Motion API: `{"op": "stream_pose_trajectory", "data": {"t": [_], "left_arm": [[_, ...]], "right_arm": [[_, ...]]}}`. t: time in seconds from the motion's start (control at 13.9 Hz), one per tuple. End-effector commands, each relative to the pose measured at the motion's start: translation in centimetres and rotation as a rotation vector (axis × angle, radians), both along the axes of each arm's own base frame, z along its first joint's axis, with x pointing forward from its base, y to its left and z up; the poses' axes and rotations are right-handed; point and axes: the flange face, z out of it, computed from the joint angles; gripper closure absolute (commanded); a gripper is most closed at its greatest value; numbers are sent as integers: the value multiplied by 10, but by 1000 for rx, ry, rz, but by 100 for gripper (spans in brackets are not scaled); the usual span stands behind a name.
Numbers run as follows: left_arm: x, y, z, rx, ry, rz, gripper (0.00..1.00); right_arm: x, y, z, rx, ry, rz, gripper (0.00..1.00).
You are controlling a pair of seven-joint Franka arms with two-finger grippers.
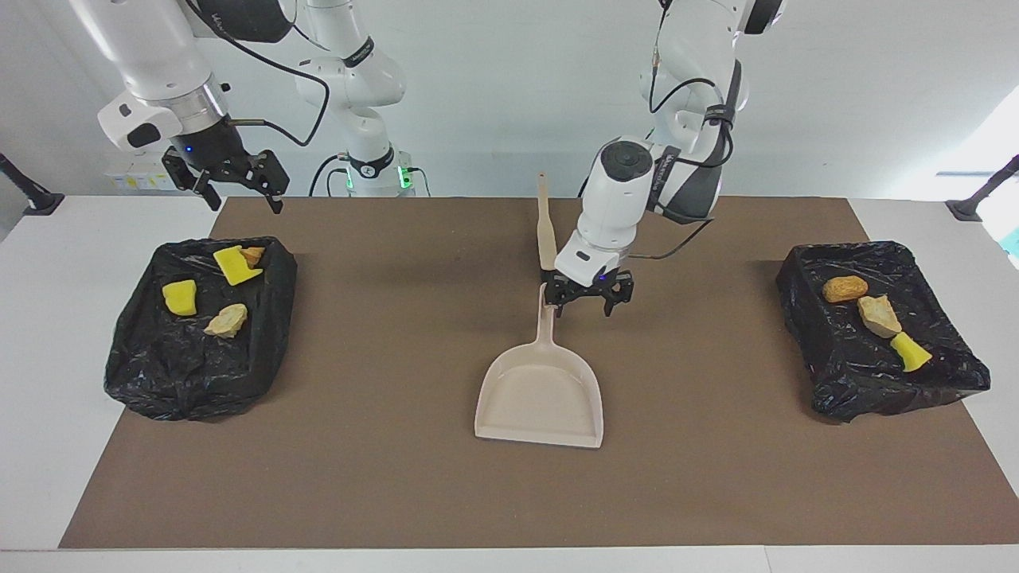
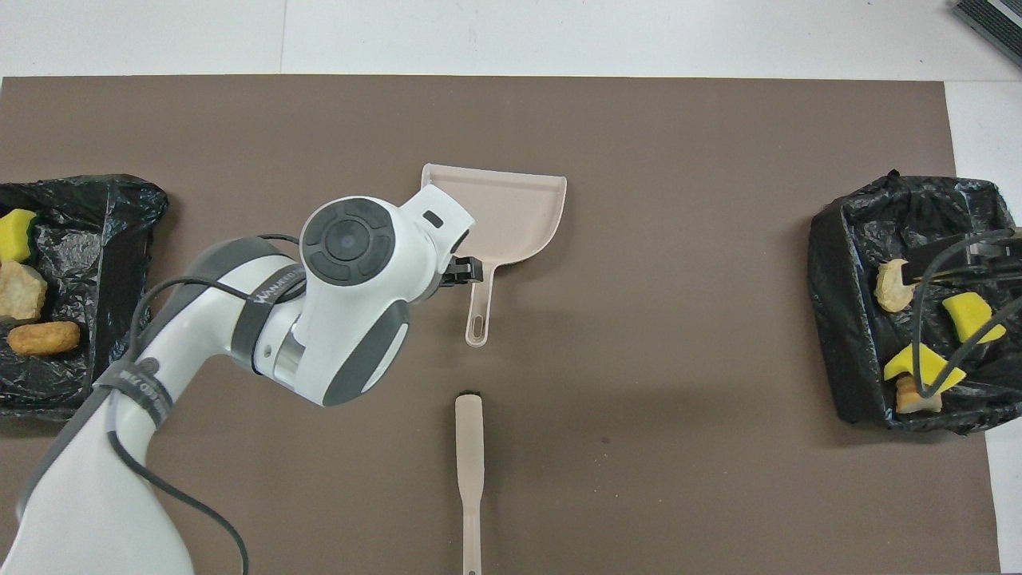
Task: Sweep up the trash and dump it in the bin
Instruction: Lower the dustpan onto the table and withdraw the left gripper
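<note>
I am hovering my left gripper (image 1: pixel 587 301) over the mat (image 1: pixel 398 477), just beside the handle of the beige dustpan (image 1: pixel 541 398), toward my left arm's end of the table. Its jaws are standing wide and gripping nothing; the dustpan is lying flat at the middle of the mat with its handle pointing toward me. The brush (image 2: pixel 469 471) is lying nearer to me than the dustpan, in line with that handle, touched by neither gripper.

My right gripper (image 1: pixel 235 181) is waiting in the air over the near edge of the black-lined bin (image 1: pixel 191 382) at my right arm's end, fingers spread and empty.

The trash is sitting in the two bins: yellow sponge pieces (image 1: pixel 181 297) and tan chunks in the one at the right arm's end, and an orange chunk (image 1: pixel 845 288), a tan chunk and a green-and-yellow sponge in the other lined bin (image 1: pixel 939 382) at my left arm's end. I am seeing no scraps on the mat.

I am judging the sweeping and dumping to be done, with the tools set down. My next move, I am thinking, calls only for lifting the left arm clear without nudging the dustpan handle.
</note>
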Motion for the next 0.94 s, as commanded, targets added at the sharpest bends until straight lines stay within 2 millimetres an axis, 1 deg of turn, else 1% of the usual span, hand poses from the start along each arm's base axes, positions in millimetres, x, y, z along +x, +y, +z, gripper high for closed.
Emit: {"op": "stream_pose_trajectory", "data": {"t": [0.0, 0.14, 0.29, 0.36, 0.5, 0.72, 0.79, 0.86], "left_arm": [[7, 50, 22, 16, 37, 57, 0], [8, 84, 30, 47, 82, 37, 0], [12, 131, 50, 62, 95, -35, 0], [12, 151, 58, 70, 108, -75, 0], [11, 185, 68, 79, 135, -131, 0], [9, 214, 87, 79, 120, -123, 0], [7, 221, 94, 82, 126, -121, 0], [2, 224, 101, 84, 134, -127, 0]], "right_arm": [[-7, 1, 1, 15, 4, -12, 0], [-7, 1, 1, 15, 4, -12, 0], [-7, 1, 1, 15, 4, -12, 0], [-7, 1, 1, 15, 4, -12, 0], [-7, 1, 1, 15, 4, -12, 0], [-7, 1, 1, 15, 4, -12, 0], [-7, 1, 1, 15, 4, -12, 0], [-7, 1, 1, 15, 4, -12, 0]]}}
